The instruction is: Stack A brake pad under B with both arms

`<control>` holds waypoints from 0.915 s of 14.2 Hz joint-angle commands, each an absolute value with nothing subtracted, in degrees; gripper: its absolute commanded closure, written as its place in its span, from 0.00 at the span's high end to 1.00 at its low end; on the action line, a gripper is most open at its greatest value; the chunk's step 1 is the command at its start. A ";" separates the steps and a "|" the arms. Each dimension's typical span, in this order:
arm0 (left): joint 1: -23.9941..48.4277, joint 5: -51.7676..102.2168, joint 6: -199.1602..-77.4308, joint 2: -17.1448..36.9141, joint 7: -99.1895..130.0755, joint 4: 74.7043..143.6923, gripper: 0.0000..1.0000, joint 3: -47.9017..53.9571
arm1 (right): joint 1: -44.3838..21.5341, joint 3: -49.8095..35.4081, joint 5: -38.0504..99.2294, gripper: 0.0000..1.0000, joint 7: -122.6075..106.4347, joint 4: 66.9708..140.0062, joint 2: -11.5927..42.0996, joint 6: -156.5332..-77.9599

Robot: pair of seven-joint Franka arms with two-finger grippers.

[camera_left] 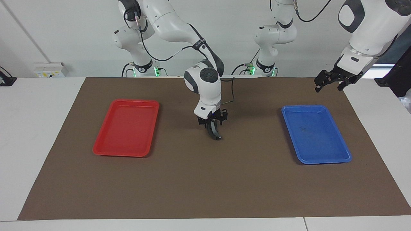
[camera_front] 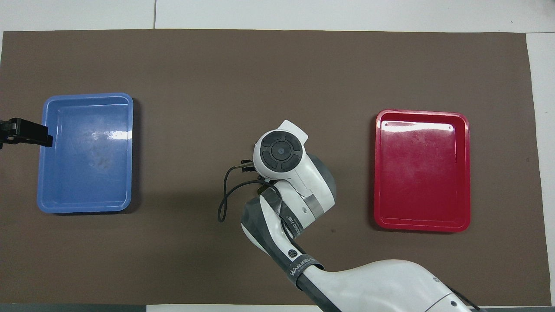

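The right gripper (camera_left: 212, 125) is low over the middle of the brown mat (camera_left: 205, 186), between the red tray (camera_left: 126, 128) and the blue tray (camera_left: 316, 134) and well apart from both. Its fingers are opening over a dark, curved brake pad (camera_left: 214, 132) that is below them, on edge, its lower tip close to the mat; whether it touches cannot be told, nor which pad it is. In the overhead view the arm's wrist hides the gripper and pad. The left gripper (camera_left: 332, 80) waits, raised over the mat's edge by the blue tray's corner at the left arm's end, fingers spread and holding nothing. Bare mat surrounds the red tray on every side.
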State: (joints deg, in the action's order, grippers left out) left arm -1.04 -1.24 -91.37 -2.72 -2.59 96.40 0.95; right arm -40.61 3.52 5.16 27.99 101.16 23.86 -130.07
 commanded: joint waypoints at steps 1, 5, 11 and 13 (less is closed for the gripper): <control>-1.32 -2.11 -91.23 -4.31 -2.72 98.26 0.99 1.14 | -34.83 4.39 2.56 1.00 28.31 101.60 14.63 -122.29; -1.41 -2.11 -90.97 -4.31 -2.72 98.26 0.99 1.14 | -22.36 4.48 0.09 1.00 22.09 101.60 4.33 -109.98; -1.49 -2.02 -91.05 -4.22 -2.90 98.00 0.99 1.14 | -3.18 4.48 0.44 1.00 2.82 101.43 -5.45 -90.89; -1.49 -2.02 -91.05 -4.22 -2.99 98.00 0.99 1.14 | 0.33 4.66 0.44 1.00 2.64 101.77 -5.45 -90.18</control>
